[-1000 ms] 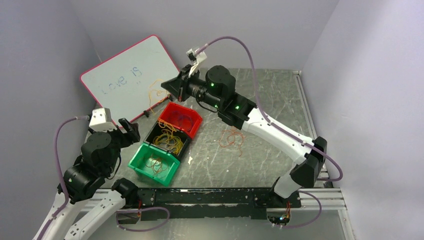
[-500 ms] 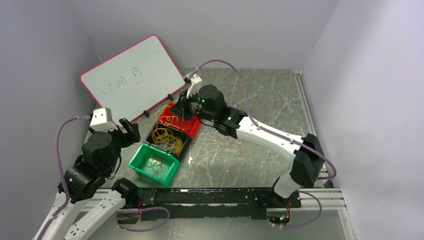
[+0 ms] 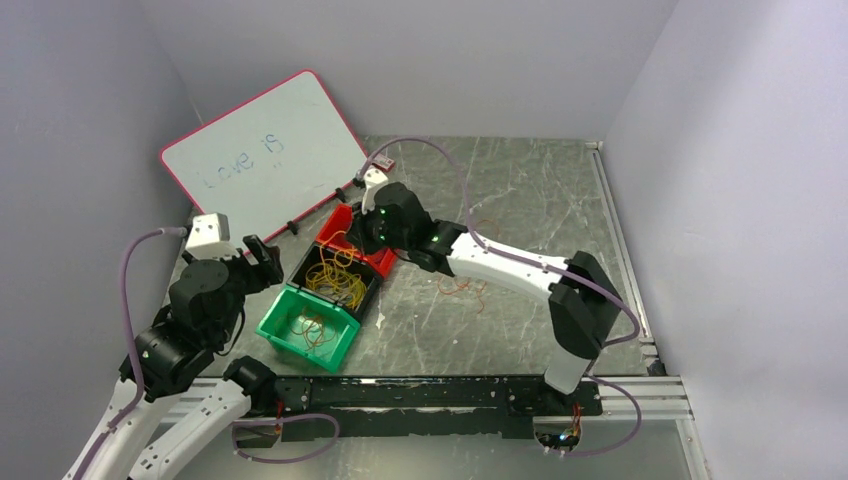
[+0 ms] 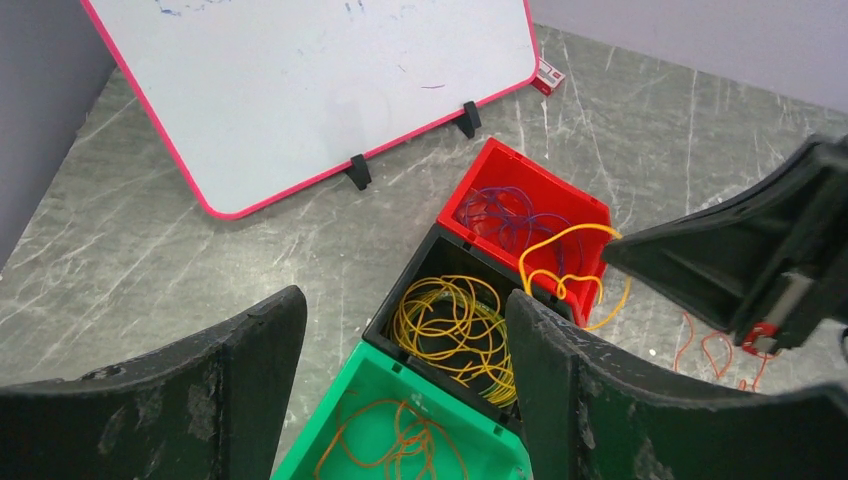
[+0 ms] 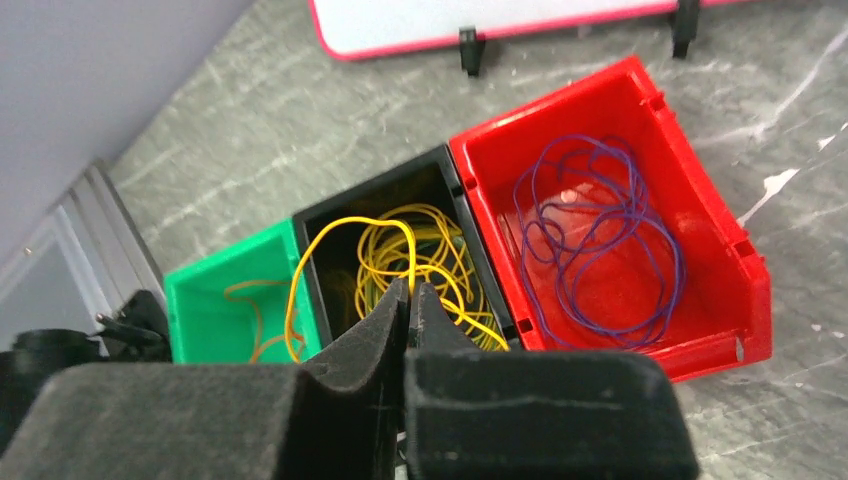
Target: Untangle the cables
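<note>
The right gripper (image 5: 405,300) had its jaws pinched on a thin yellow wire loop (image 5: 380,219) arching from their tips over the black plastic bin (image 5: 370,184). The left gripper (image 4: 400,300) stood spread, well apart.

Yellow cable loop (image 4: 580,229) in the right claw (image 4: 612,250), just over the red bin (image 4: 478,178).

- From overhead, my right gripper (image 3: 395,215) hides part of the red bin.
- The left wrist view's lower edge cuts off the green bin (image 4: 400,372).
- The whiteboard (image 3: 262,160) writing is faint, perhaps "Love is".
</note>
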